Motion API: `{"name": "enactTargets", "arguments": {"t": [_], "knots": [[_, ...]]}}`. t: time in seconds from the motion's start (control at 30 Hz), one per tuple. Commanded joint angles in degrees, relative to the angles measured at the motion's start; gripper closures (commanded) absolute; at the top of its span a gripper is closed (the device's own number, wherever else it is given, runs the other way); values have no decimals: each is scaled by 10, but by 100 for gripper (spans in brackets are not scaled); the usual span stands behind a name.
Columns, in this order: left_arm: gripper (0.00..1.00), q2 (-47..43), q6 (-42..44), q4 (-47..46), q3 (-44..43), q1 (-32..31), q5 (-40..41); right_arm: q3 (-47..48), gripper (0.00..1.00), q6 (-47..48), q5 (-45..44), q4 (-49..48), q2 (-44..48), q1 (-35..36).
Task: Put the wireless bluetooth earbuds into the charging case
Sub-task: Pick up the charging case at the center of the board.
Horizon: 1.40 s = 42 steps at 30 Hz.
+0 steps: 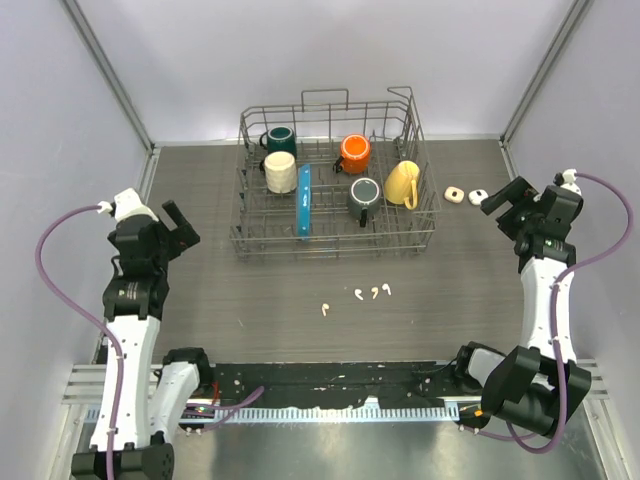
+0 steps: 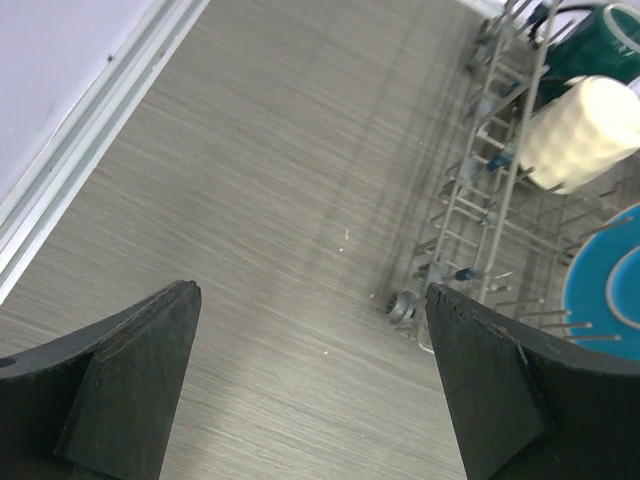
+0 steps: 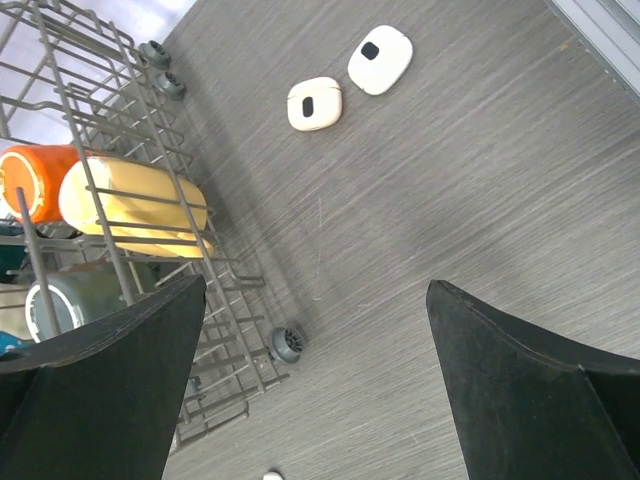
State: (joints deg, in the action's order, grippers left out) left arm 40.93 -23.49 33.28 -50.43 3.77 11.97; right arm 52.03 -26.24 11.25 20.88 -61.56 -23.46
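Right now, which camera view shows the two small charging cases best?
The right wrist view: the cream case and the white case lie large and clear, side by side on the table. The top external view shows them only as tiny shapes. The left wrist view does not show them.
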Motion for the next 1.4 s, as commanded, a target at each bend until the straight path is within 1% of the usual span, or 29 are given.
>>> {"name": "enactTargets", "arguments": {"t": [0.0, 0.03, 0.07, 0.1, 0.13, 0.17, 0.2, 0.3, 0.4, 0.43, 0.53, 0.63, 0.7, 0.73, 0.8, 0.97, 1.1, 1.27, 1.3, 1.37], "knots": [[0, 3, -21, -14, -10, -2, 46, -9, 2, -3, -50, -20, 7, -4], [0, -1, -17, -16, -8, -2, 47, -13, 2, -19, -78, -22, 6, -4], [0, -2, -18, -16, 0, -1, 39, -16, 2, -32, -136, -21, 4, -4], [0, -7, -17, -15, 5, -2, 32, -16, 2, -36, -142, -20, 0, -4], [0, -8, -9, -5, 9, -1, 23, -20, 2, -18, -145, -25, -3, -4], [0, -8, -8, -1, 12, 1, 14, -22, 2, -20, -170, -26, -6, -4], [0, -6, -11, 3, 11, 0, 13, -25, 2, -24, -177, -26, -8, -4], [0, -1, -10, -3, 14, 1, -26, -39, 2, -15, -157, -43, -18, -6], [0, 0, -13, -5, 15, 1, -37, -49, 2, -18, -138, -72, -37, -6], [0, 0, -15, -7, 16, 1, -38, -58, 2, -22, -136, -107, -47, -6], [0, 0, -6, -3, 16, 1, -45, -59, 3, -31, -153, -162, -65, -7], [0, 5, 22, 4, 11, 0, -28, -18, 6, -24, -150, -168, -112, -7], [0, 12, 29, 2, 13, 0, -23, 9, 11, -23, -148, -166, -161, -7], [0, 15, 28, 6, 12, 1, -24, 42, 13, -24, -147, -145, -179, -8], [0, 16, 29, 7, 9, 1, -34, 71, 17, -28, -144, -125, -230, -8], [0, 11, 44, 12, 16, 0, -4, 121, 18, -53, -150, -117, -305, -8], [0, 7, 44, 12, 16, 1, -2, 169, 21, -55, -154, -91, -362, -7], [0, 11, 45, 10, 17, 1, -3, 200, 23, 0, -151, -99, -403, -7], [0, 12, 46, 10, 17, 0, -4, 206, 24, 34, -146, -102, -411, -7], [0, 9, 46, 9, 17, 1, -5, 211, 23, 64, -100, -131, -435, -7]]}}
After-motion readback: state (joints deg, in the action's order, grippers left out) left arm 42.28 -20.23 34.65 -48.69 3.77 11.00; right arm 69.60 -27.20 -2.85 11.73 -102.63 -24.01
